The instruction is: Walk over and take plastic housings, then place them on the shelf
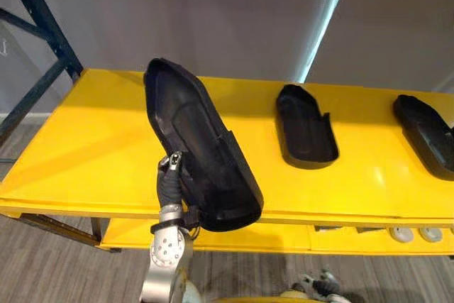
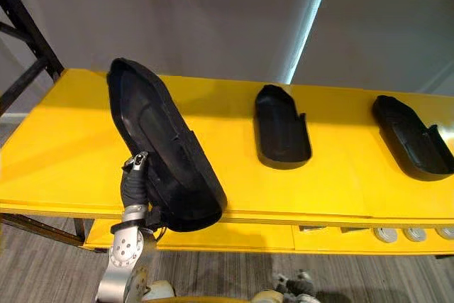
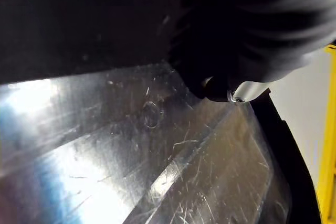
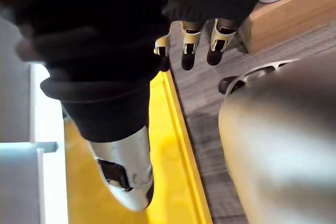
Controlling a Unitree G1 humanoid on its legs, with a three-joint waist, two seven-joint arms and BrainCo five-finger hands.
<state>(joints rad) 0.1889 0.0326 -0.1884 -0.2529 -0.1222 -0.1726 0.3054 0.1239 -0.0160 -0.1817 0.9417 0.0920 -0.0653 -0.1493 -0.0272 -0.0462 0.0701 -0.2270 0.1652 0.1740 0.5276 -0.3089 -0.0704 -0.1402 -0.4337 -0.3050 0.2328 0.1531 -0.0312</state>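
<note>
- Left eye view: left hand pinches the near rim of a black housing, which is tilted up over the front edge of the yellow shelf.
- Second housing and third housing lie flat further right.
- Right hand: fingers relaxed, empty.

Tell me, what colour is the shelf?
The shelf is bright yellow. It shows best in the left eye view.
</note>
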